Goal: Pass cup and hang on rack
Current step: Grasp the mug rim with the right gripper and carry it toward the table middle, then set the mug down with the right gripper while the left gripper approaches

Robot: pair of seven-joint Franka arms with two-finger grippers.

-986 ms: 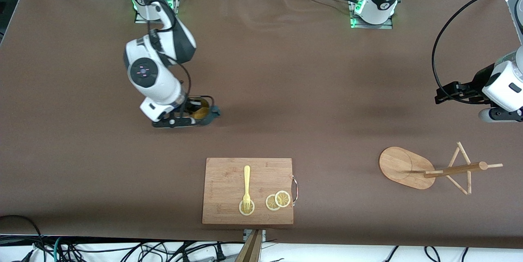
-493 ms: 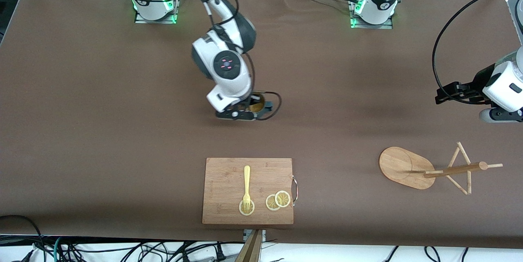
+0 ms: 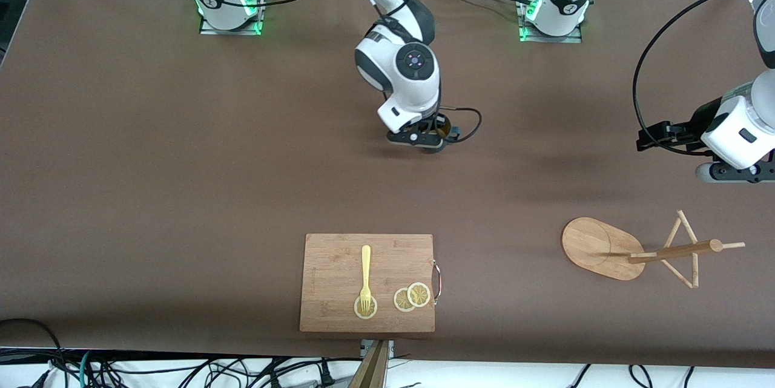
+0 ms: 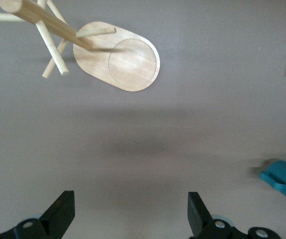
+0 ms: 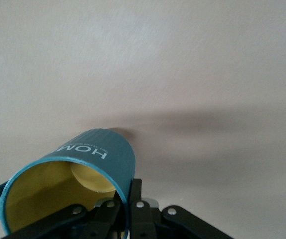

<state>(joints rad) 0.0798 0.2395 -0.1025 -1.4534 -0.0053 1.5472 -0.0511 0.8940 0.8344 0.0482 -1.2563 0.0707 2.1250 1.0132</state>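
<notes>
- table (image 3: 181, 194) is carrying a board (image 3: 339, 267) at the edge nearest the front camera, with a fork (image 3: 366, 276) and lemon slices (image 3: 412, 297) lying on it
- rack (image 3: 629, 252) is standing toward the left arm's end, base on the table, pegs sticking out
- right gripper (image 3: 437, 137) is hanging over the middle of the table, pinching the cup (image 5: 78, 184) by its rim, one finger inside
- left gripper (image 4: 128, 219) is hovering near the rack, fingers spread wide, holding nothing

1 cup (image 3: 445, 129), 1 rack (image 3: 629, 250), 1 board (image 3: 339, 267), 1 fork (image 3: 366, 276), 3 lemon slices (image 3: 418, 294).
</notes>
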